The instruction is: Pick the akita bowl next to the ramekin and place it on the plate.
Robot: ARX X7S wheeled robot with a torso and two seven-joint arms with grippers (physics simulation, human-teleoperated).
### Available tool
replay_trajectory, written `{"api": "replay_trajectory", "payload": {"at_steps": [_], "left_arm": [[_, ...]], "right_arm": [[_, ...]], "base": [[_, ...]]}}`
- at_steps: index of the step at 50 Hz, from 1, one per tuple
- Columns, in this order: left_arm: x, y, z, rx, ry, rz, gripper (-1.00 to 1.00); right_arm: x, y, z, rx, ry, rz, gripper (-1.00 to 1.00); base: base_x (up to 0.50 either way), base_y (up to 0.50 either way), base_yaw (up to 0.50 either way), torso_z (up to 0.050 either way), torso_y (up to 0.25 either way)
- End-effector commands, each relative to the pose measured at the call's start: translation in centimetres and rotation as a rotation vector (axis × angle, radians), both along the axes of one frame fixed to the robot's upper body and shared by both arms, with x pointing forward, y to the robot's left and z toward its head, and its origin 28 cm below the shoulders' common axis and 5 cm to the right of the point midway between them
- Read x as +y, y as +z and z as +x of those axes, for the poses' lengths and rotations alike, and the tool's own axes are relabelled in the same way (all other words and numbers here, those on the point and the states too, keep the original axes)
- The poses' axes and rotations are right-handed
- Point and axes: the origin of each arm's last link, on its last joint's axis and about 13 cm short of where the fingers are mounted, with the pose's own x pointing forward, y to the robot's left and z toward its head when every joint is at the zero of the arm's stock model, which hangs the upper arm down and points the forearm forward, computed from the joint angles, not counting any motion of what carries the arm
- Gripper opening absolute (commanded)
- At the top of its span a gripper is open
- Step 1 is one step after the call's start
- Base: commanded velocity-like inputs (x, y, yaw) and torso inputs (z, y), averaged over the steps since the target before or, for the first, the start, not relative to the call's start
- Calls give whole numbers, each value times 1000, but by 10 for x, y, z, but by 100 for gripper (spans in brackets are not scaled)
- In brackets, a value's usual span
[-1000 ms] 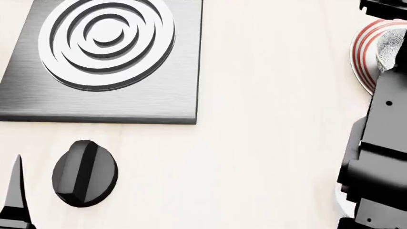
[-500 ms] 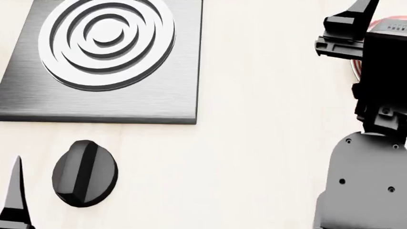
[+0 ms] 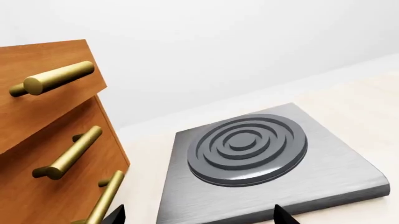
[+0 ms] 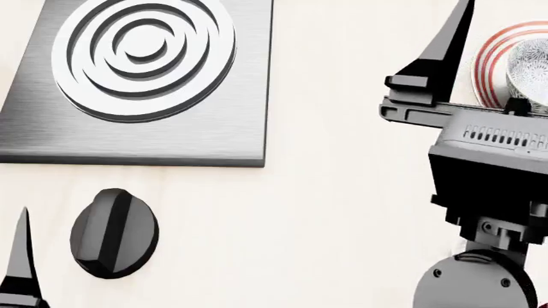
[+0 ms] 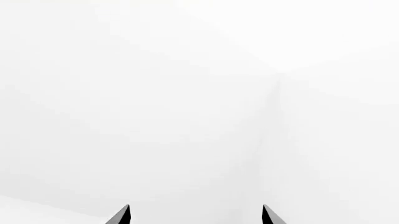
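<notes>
Akita bowl point(image 4: 529, 69) on plate point(image 4: 489, 59) in head view only, right end effector point(image 5: 195, 215) spread, empty, left end effector point(image 3: 197, 215) likewise

You have a wide bare stretch of counter point(image 4: 342, 212) between the burner plate point(image 4: 141, 80) and your right arm. The black knob point(image 4: 114, 233) sits just below the burner. The wooden drawers point(image 3: 44, 154) with brass handles stand to the burner's left (seen from the left wrist). The plate point(image 4: 496, 64), bowl point(image 4: 530, 67) on it, lies behind the raised right gripper point(image 4: 479, 70).
</notes>
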Motion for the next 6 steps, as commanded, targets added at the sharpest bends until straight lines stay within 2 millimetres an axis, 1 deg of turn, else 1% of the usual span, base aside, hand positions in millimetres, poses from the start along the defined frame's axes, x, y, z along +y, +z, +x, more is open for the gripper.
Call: {"api": "replay_trajectory", "payload": {"at_steps": [1,6], "left_arm": [[1,1,1,5,11,-10,100],[0,2,2,1,9,-12,100]], "right_arm": [[8,-9,-23,-19,29,-27,100],[14,-12,-27,-22,49,-38,100]], "base": [[0,0,0,0,0],[0,0,0,0,0]]}}
